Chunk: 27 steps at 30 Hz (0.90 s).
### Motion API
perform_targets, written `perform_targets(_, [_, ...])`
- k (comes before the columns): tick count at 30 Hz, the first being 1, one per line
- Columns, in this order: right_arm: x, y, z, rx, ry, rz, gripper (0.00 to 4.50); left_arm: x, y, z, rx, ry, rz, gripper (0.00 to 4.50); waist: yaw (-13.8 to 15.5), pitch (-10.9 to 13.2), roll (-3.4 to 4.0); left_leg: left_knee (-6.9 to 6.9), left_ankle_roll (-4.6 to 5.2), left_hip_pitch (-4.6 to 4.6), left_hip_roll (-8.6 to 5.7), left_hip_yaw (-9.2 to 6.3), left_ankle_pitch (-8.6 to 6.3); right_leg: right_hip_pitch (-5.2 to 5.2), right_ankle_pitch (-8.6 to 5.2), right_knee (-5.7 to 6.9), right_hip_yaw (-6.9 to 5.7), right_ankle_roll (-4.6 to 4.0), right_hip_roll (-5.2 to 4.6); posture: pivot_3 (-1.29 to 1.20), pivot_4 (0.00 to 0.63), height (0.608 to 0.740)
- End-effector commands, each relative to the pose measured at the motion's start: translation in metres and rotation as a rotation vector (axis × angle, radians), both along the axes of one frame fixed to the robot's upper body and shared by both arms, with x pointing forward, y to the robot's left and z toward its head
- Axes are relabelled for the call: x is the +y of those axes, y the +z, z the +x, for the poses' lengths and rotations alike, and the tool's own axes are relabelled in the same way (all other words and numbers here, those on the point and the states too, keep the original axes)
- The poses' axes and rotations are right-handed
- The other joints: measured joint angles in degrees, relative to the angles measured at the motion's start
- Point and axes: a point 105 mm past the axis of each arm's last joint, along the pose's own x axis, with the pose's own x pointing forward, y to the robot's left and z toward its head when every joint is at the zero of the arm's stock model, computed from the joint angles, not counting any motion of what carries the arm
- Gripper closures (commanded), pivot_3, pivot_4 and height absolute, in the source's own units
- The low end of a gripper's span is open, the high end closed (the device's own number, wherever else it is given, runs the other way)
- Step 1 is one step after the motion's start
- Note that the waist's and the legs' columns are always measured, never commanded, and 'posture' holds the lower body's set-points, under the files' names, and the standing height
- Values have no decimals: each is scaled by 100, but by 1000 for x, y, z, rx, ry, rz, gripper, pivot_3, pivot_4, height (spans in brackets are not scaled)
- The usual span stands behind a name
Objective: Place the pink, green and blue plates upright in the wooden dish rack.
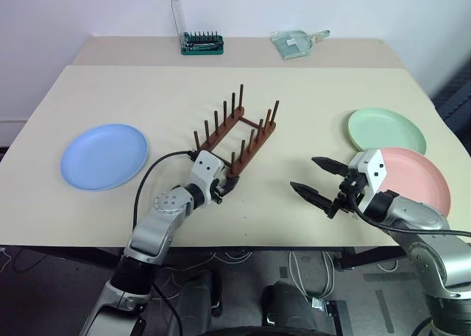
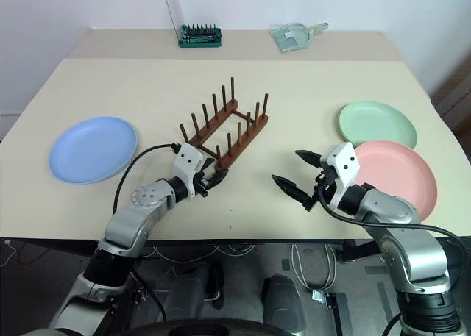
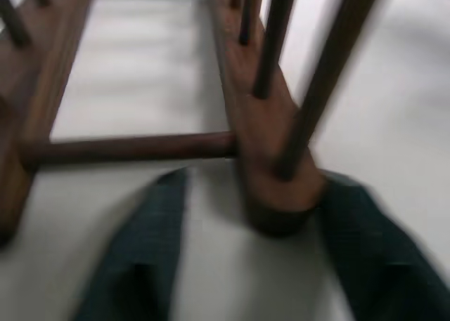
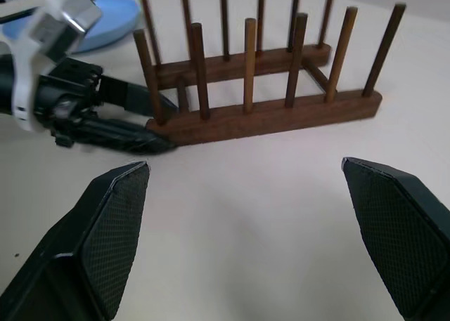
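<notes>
1. Left eye view: a beige table (image 1: pixel 221 101) holds a dark wooden dish rack (image 1: pixel 237 134) near its middle, standing with no plates in it.
2. A blue plate (image 1: pixel 104 156) lies flat far to the left; a green plate (image 1: pixel 386 129) and a pink plate (image 1: pixel 413 176) lie flat on the right, overlapping.
3. The left gripper (image 1: pixel 229 184) is at the rack's near end, its fingers (image 3: pixel 137 254) straddling one rail's tip; whether they grip it cannot be told.
4. The right gripper (image 1: pixel 315 180) hovers beside the pink plate, jaws spread wide, holding nothing.
</notes>
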Motion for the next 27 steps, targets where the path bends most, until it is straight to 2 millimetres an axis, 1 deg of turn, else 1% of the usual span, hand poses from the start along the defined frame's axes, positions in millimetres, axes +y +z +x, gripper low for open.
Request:
perform_targets(1, [4,10,2,-49,24,4,0,12,-20,-1,67,59,31,3756,-4,-2,3,0,0,0,0,0,0,0,0,0,0,0,0,0,150,736])
perform_targets(5, [5,10,4,-52,30,3,0,16,-20,2,57,70,39,3773,-19,-4,6,0,0,2,2,0,0,0,0,1,0,0,2,0,150,736])
perform_targets(8, [6,9,3,-50,34,-11,0,16,-17,3,28,11,66,3773,-28,-6,10,0,0,4,2,0,0,0,0,2,0,0,2,0,150,736])
perform_targets(11, [6,1,1,-29,38,-54,0,13,-9,2,-33,-125,90,3773,-28,-7,12,-1,-1,5,2,0,0,-2,0,2,0,-1,2,0,150,736])
perform_targets(13, [6,-1,-1,-22,37,-61,0,12,-6,2,-56,-179,96,3773,-21,-7,12,-1,-1,4,1,1,0,-17,0,0,-1,-1,1,0,150,736])
perform_targets(15, [2,-5,-5,-6,31,-77,0,3,4,-7,-88,-374,106,3773,-8,-6,11,-2,-1,2,0,1,-1,-20,0,-3,-1,-1,-1,0,150,736])
perform_targets(17, [0,-7,-9,3,23,-85,0,1,9,-11,-91,-500,116,3773,19,-6,11,-3,-2,-2,0,1,0,-25,0,-3,-4,-1,1,0,150,736])
perform_targets(22, [-2,-10,-17,5,-11,-92,0,-5,13,-4,-93,-667,149,3773,32,-5,10,1,0,-12,-3,1,-1,-31,0,-6,-7,-1,-2,0,150,736])
perform_targets(27, [-5,-9,-24,-2,-58,-89,0,-15,11,7,-116,-756,204,3773,13,-3,6,0,1,-16,-3,1,0,-17,0,-4,-7,0,1,0,150,736])
